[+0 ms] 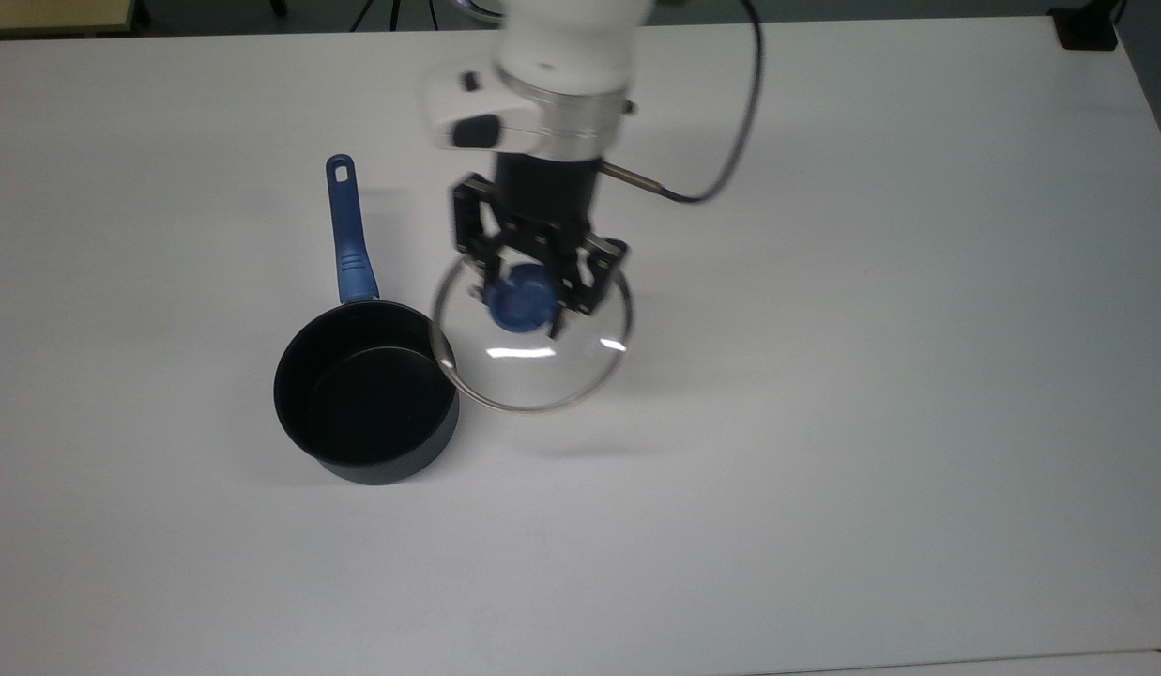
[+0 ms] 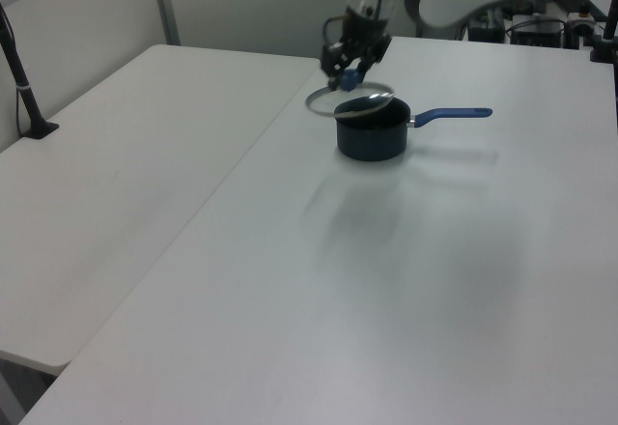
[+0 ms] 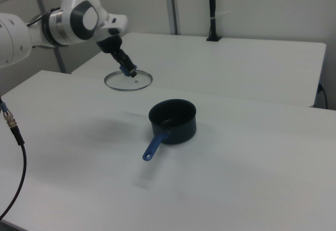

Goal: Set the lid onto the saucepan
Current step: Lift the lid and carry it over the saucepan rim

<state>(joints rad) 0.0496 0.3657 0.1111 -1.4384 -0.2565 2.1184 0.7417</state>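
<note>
The clear glass lid with a blue knob hangs in the air above the white table, roughly level. My gripper is shut on the knob from above. In the top view the lid's left rim just overlaps the right rim of the saucepan. The dark saucepan stands on the table with nothing in it, its blue handle pointing to the top view's top. The left view has the lid under my gripper, above and in front of the saucepan. The right view puts the lid and gripper left of the saucepan.
A second white table adjoins this one, with a black post at its far edge. A dark cable loops from my wrist. A black block sits at the top view's upper right corner.
</note>
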